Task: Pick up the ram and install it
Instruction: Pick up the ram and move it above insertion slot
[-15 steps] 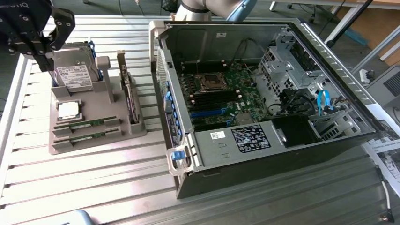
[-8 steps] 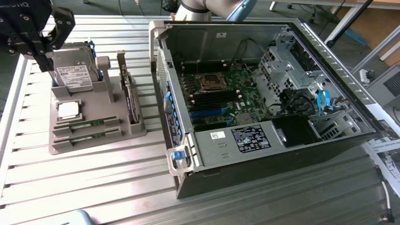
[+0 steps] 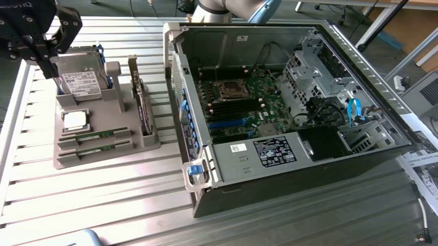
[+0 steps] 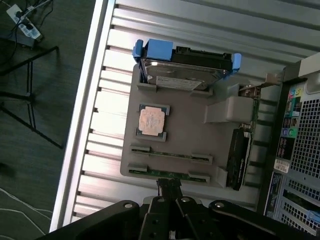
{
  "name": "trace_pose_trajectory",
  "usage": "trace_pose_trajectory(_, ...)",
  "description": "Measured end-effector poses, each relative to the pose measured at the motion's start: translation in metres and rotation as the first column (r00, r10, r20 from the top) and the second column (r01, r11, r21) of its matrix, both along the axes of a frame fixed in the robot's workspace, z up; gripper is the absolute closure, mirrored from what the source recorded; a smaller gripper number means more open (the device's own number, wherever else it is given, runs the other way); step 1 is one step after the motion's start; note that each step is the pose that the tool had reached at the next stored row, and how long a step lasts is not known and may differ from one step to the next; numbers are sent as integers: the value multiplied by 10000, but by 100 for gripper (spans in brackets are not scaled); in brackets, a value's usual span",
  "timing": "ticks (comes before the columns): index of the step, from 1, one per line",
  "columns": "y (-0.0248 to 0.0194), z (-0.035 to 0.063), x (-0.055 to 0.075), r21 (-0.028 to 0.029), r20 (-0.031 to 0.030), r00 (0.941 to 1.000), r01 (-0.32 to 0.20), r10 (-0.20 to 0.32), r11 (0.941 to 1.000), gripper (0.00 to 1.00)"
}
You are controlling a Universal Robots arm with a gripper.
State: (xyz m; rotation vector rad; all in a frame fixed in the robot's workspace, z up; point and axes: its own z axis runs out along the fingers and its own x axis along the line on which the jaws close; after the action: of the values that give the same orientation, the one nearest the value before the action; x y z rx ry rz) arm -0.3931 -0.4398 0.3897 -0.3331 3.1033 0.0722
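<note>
The gripper (image 3: 48,62) is a black two-finger unit built from hinged linkage bars (image 3: 67,23), with white lettering (image 3: 19,5) partly visible on its housing. Bright round pin heads (image 4: 129,205) mark the link pivots. The arm (image 3: 226,7) is a pale grey tube with a blue joint cap (image 3: 265,11).

The exterior view is looking down obliquely from high up, well back from the claw (image 3: 49,66); the wrist view is peering straight down past it. Both are sharing the grey holder (image 3: 89,160) beneath.
</note>
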Motion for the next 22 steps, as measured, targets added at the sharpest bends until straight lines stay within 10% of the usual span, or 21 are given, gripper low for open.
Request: trace_pose_trajectory(22,0,0,0,-7,0,9902,-1394,1394,9902,89)
